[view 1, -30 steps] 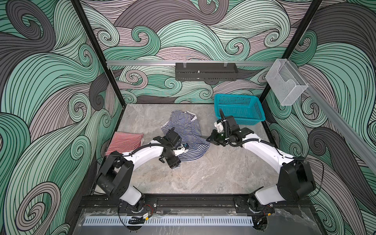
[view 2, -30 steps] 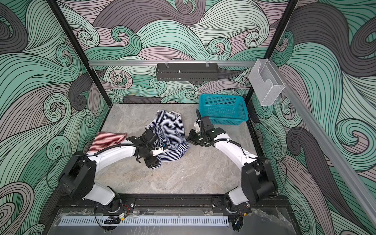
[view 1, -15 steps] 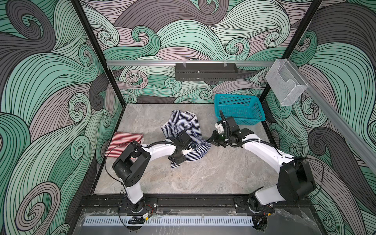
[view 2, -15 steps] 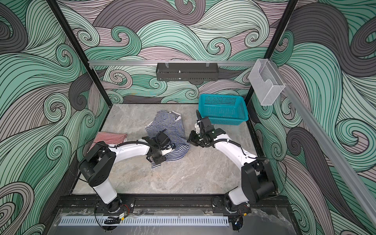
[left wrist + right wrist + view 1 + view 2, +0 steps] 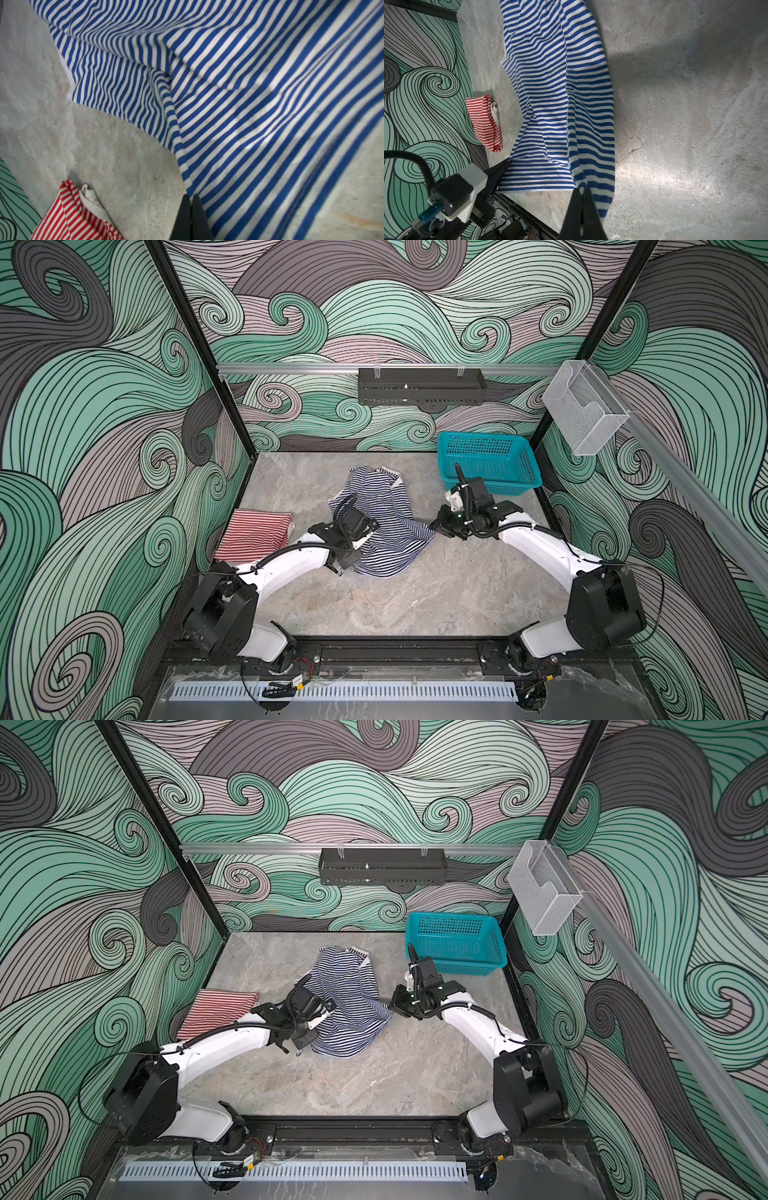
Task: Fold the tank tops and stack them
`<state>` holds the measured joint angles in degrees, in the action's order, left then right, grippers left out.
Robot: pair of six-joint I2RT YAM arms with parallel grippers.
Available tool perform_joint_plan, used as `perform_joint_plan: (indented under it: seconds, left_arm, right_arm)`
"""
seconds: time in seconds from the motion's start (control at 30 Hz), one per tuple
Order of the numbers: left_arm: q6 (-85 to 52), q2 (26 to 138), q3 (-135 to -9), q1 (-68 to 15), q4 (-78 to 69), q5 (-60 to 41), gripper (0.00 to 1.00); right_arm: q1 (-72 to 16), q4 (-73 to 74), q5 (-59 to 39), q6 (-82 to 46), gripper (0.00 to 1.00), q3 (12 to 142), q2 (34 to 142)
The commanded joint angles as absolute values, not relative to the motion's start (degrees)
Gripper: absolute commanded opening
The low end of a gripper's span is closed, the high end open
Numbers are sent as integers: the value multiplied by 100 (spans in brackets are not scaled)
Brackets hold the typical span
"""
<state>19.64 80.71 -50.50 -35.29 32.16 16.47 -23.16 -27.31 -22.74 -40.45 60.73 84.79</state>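
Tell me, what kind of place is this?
Probably a robot test cell, not a home: left arm and right arm mounted on one rail, wave-patterned walls closing in the table, which holds a navy tank top, a red tank top and a teal basket.

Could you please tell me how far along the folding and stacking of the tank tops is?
Done: the red top lies folded by the left wall. In hand: the navy top is spread out and rumpled, with the left pincer and the right pincer each shut on a hem corner. Left: fold the navy top and stack it with the red one.
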Motion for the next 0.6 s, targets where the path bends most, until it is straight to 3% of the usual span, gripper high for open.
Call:
perform_joint_plan:
  seconds: [0.0, 0.07, 0.1, 0.2, 0.33, 0.4, 0.57]
  left_arm:
    - [1837, 7874, -4851, -3255, 3296, 1943, 0]
    - [1874, 7833, -4720, -3123, 3325, 1972, 2]
    - [1909, 7829, -4662, -3080, 3383, 1971, 7]
    - [2007, 7776, -4568, -3041, 3721, 1825, 42]
    - [2082, 7136, -4232, -3024, 3842, 1464, 64]
    - [2149, 6766, -4025, -3010, 3880, 1232, 70]
    - [2283, 6705, -3720, -2990, 3899, 1211, 70]
  right_arm:
    - [-2274, -2833, -2191, -3942, 0, 6229, 8420]
    - [-2266, -2827, -2214, -3938, 0, 6223, 8429]
    - [-2268, -2818, -2208, -3938, 0, 6218, 8436]
    - [-2266, -2808, -2224, -3929, 0, 6209, 8464]
    - [-2242, -2856, -2158, -3878, 0, 6181, 8429]
    - [-2195, -2904, -2106, -3850, 0, 6153, 8431]
    - [-2180, -3060, -2020, -3742, 0, 6120, 8540]
